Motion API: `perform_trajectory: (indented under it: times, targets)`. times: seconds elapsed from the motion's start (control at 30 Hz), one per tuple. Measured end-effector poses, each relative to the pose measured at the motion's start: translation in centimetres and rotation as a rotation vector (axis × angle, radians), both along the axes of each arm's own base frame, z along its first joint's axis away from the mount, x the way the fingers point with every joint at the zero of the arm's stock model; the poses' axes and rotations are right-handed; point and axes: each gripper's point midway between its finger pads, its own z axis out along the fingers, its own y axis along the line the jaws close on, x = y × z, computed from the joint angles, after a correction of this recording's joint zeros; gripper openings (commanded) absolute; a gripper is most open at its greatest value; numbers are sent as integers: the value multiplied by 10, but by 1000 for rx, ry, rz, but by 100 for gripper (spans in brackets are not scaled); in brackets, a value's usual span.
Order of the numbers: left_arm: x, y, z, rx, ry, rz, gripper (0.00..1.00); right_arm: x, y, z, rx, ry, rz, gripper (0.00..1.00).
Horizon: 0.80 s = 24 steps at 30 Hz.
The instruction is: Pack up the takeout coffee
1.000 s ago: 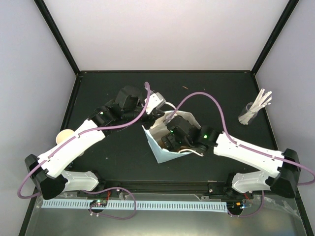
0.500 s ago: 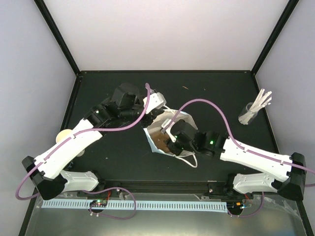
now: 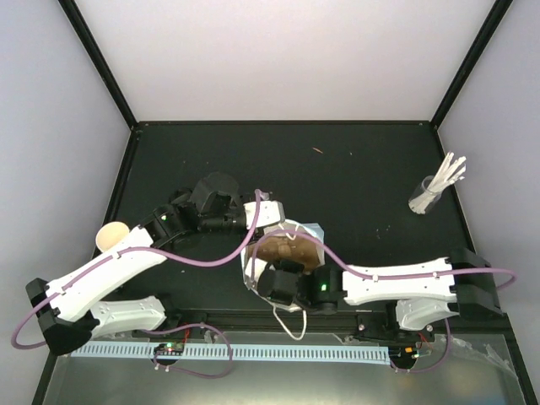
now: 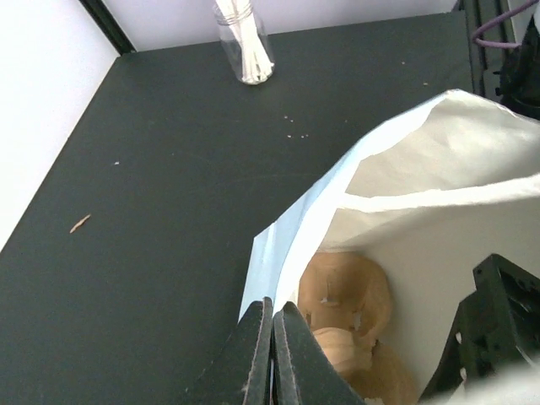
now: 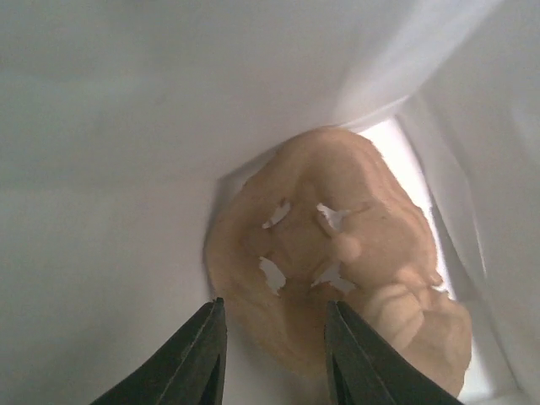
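Top external view: dark table (image 3: 371, 169), walled on three sides. Left arm (image 3: 110, 266) reaches in from the near left corner, and right arm (image 3: 396, 283) lies low along the near edge, pointing left. Both meet at the bag (image 3: 314, 232), light blue outside and white inside. It stands near the middle of the table's near half with its mouth open upward. One white handle (image 3: 291, 325) hangs over the near edge.

Cup carrier (image 3: 291, 251): brown pulp, lying at the bottom of the bag, seen through the mouth. Right wrist view shows it tilted against the bag's inner wall, with four torn-edged holes facing the camera.

Cup (image 3: 110, 236): cream, at the table's left edge, just beside the left arm and well apart from the bag.

Glass of white sticks (image 3: 424, 196): far right, upright.

Left gripper (image 4: 272, 316): fingers pressed together, pinching the bag's rim.

Right gripper (image 5: 274, 305): inside the bag's mouth, fingers apart, nothing seen between them; carrier lies beyond the tips.
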Motion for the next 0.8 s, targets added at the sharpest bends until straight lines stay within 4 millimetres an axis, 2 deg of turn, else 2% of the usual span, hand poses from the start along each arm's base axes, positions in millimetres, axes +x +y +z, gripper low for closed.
perform_trajectory:
  times: [0.2, 0.4, 0.8]
  targets:
    - [-25, 3, -5, -16, -35, -64, 2, -19, 12, -27, -104, -70, 85, 35]
    - [-47, 1, -17, -19, -32, -122, 1, -22, 9, -55, -220, -126, 92, 35]
    - [-57, -2, -22, -4, -11, -147, 2, 6, -11, -52, -280, -205, -19, 31]
